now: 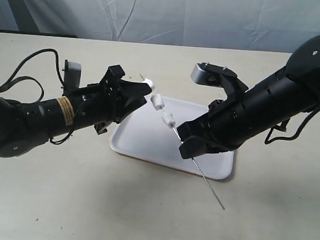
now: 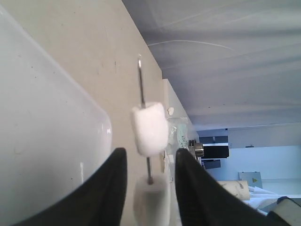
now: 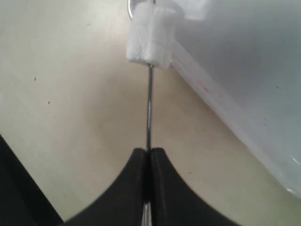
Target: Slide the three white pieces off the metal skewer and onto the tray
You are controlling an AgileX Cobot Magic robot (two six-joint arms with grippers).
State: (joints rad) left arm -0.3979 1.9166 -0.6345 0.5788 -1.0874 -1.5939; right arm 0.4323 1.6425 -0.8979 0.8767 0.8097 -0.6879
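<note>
The thin metal skewer (image 1: pixel 200 175) slants over the white tray (image 1: pixel 142 141), its tip pointing to the far left. Three white pieces are threaded on its upper half: one near the tip (image 1: pixel 147 85), a middle one (image 1: pixel 157 101) and a lower one (image 1: pixel 168 120). My right gripper (image 1: pixel 181 139) is shut on the skewer (image 3: pixel 149 108) just below the lowest piece (image 3: pixel 150 37). My left gripper (image 1: pixel 145 92) is open at the tip end. In the left wrist view its fingers (image 2: pixel 117 188) flank the rod without touching; the top piece (image 2: pixel 149 129) sits just past them and a blurred piece (image 2: pixel 151 202) lies between them.
The beige table (image 1: pixel 61 201) carries the tray (image 2: pixel 37 141), whose rim (image 3: pixel 221 103) shows beside the skewer. Both black arms lean in from either side. A grey cloth backdrop hangs behind the table.
</note>
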